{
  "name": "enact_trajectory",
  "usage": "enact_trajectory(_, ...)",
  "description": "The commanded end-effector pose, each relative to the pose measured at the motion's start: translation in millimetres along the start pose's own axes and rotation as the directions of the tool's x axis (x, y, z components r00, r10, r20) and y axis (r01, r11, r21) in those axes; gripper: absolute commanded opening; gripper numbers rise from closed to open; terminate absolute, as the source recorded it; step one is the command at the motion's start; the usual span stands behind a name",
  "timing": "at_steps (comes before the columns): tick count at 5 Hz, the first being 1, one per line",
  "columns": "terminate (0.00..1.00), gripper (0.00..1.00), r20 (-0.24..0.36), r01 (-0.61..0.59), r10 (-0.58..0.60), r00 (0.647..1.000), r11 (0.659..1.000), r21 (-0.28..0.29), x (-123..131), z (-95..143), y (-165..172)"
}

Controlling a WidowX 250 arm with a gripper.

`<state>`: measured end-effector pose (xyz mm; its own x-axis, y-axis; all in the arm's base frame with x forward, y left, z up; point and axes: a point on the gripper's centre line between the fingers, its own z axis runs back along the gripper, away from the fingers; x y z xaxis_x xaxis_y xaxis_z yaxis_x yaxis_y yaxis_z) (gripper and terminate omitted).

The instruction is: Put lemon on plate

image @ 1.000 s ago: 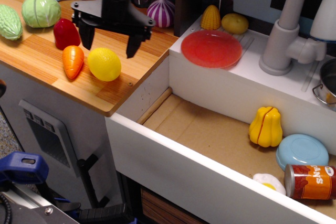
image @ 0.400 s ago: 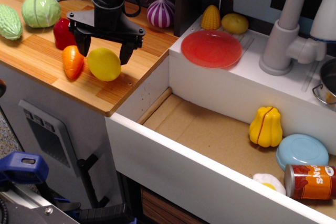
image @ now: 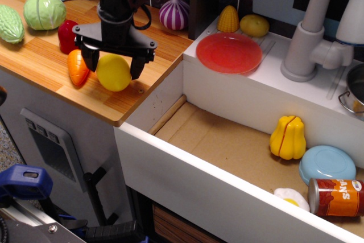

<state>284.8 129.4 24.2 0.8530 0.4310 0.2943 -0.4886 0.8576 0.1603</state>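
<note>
While a pale green gourd (image: 10,24) and a round cabbage (image: 44,11) lie at the far left of the wooden counter (image: 68,92), a red pepper (image: 67,35) and an orange carrot (image: 77,67) sit just to their right. Next comes the lemon (image: 114,73), resting on the counter beside the carrot, with the gripper (image: 112,68) lowered over it: its two black fingers stand apart, one on each side of the fruit (whether they touch it cannot be told). Behind, a purple striped onion (image: 174,13) sits by the back wall. Further right, on the white ledge, lies the plate (image: 229,53), well apart from the lemon, with a corn cob (image: 228,19) and a duller yellow fruit (image: 254,25) just behind it. Below in the sink are a ribbed yellow squash (image: 288,138), a light blue plate (image: 327,164) and a can (image: 336,197).
</note>
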Motion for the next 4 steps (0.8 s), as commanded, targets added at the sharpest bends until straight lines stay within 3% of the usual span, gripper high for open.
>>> enact_trajectory(1,0.0,1.0,0.036,-0.016,0.017,0.999,0.999,-0.032,4,-6,-1)
enact_trajectory(2,0.0,0.0,0.04,-0.011,0.012,0.999,0.999,-0.04,5,-7,-3)
enact_trajectory(3,0.0,0.0,0.099,0.173,-0.167,0.981,0.983,-0.057,26,2,-14)
enact_trajectory(4,0.0,0.0,0.173,0.396,-0.373,0.912,0.91,-0.124,57,16,-47)
